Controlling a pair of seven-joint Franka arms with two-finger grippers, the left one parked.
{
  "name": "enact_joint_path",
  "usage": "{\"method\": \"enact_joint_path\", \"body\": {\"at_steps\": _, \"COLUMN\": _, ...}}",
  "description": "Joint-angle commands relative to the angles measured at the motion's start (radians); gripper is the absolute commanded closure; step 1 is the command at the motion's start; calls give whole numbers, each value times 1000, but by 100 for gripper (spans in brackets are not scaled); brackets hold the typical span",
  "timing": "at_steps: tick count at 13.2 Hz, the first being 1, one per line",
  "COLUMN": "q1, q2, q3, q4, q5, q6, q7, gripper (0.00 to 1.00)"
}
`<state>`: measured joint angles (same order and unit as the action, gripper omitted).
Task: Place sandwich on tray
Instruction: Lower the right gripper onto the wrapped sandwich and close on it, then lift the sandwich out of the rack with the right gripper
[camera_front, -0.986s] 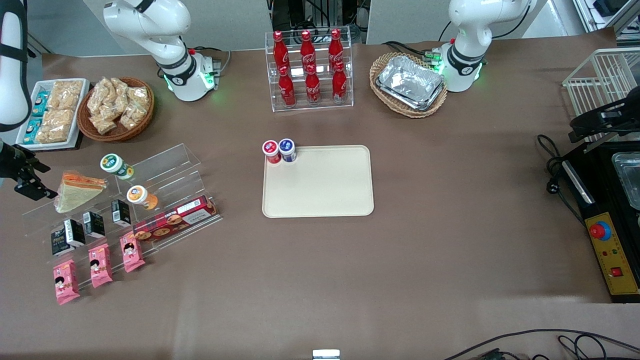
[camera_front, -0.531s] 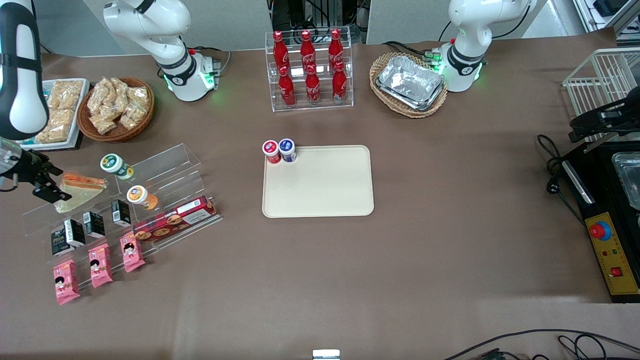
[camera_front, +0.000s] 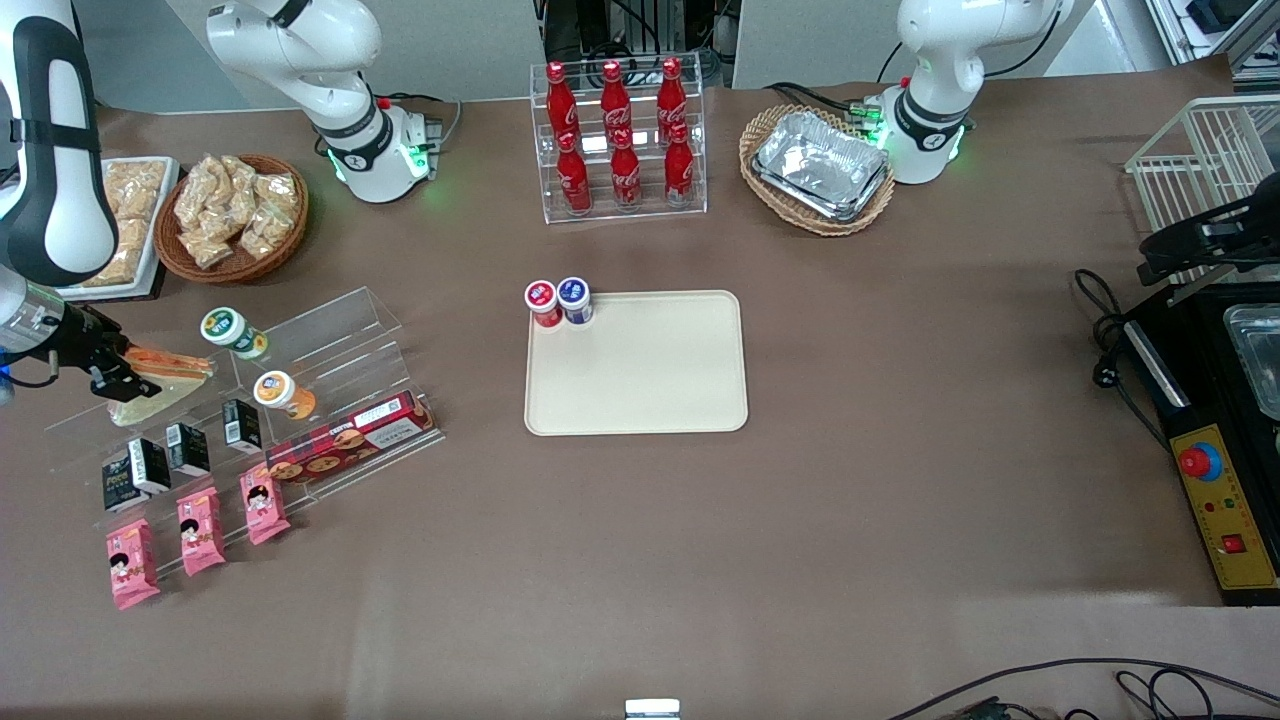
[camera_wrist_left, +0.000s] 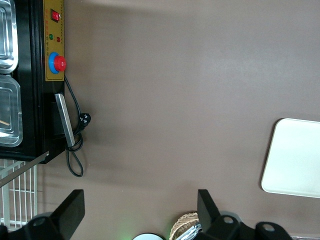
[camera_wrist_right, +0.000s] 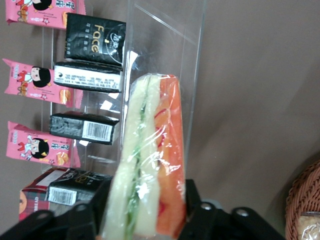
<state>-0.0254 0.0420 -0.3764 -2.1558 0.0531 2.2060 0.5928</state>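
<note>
Hand (camera_front: 118, 372) now in around sandwich (camera_front: 165, 375) (wedge between its fingers)

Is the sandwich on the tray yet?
No, the sandwich sits on the clear rack at the working arm's end of the table, with the gripper at it, and the tray holds only two little pots.
</note>
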Motion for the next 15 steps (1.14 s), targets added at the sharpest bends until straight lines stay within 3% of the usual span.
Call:
{"method": "enact_joint_path", "body": {"at_steps": 1, "q1": 2, "q2": -4, "q3": -2, "q4": 1, "q5": -10, "q6": 15, "q7": -37, "gripper": 64}}
{"method": "enact_joint_path", "body": {"at_steps": 4, "q1": 4, "q2": -5, "q3": -2, "q4": 55, "q5": -10, "q6": -21, "q7": -73, "gripper": 66}}
{"method": "enact_joint_path", "body": {"at_steps": 8, "q1": 10, "q2": 6, "q3": 1, "q4": 239, "q5": -10, "q6": -242, "q7": -143, "gripper": 66}}
{"method": "enact_joint_path", "body": {"at_steps": 11, "q1": 68, "q2": 6, "q3": 2, "q4": 355, "q5": -1, "q6": -394, "q7": -139, "gripper": 66}}
{"method": "enact_joint_path", "body": {"at_steps": 15, "q1": 169, "q2": -17, "q3": 40, "q4": 390, "q5": 2, "q6": -459, "q7": -140, "gripper": 66}}
